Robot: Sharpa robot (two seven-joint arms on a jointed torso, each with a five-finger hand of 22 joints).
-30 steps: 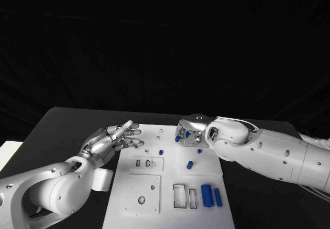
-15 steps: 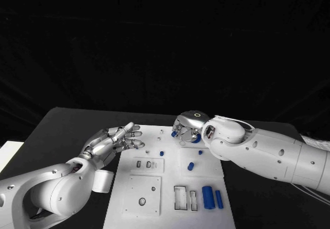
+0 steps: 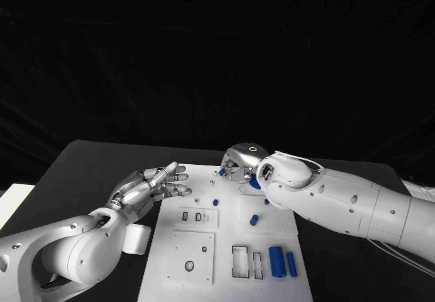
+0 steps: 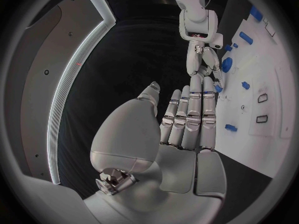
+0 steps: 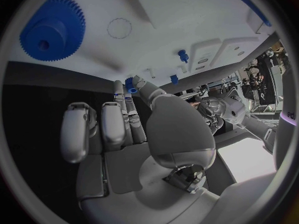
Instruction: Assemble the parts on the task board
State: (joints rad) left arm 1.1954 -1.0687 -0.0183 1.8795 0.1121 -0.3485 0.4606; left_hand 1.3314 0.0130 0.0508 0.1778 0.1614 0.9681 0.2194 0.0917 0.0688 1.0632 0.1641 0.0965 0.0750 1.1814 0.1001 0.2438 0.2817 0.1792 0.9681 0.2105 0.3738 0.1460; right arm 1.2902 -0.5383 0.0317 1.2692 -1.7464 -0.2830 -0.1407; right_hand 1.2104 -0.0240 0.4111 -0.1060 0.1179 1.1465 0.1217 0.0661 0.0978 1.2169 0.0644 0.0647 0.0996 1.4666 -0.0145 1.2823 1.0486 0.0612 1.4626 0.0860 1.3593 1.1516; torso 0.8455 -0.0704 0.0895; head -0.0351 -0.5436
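The white task board [image 3: 204, 248] lies in the middle of the table. My right hand [image 3: 241, 165] hovers over its far end and pinches a small blue gear [image 5: 129, 83] between thumb and a fingertip. Just beside that hand a large blue gear [image 5: 53, 32] lies flat on the board, partly hidden by the arm in the head view [image 3: 256, 183]. My left hand [image 3: 149, 185] is held at the board's far left edge, fingers spread, holding nothing. Two long blue parts [image 3: 276, 259] lie at the near right and small blue pegs [image 3: 215, 202] mid-board.
The board has rectangular slots [image 3: 238, 259] near the front and a round hole [image 3: 190, 266] in a square plate. Another blue peg [image 3: 254, 219] lies mid-board. Black table [image 3: 82, 170] surrounds the board.
My right hand has moved toward the board's far left with the small gear in its pinch. My left hand has stayed about where it was, fingers spread as before.
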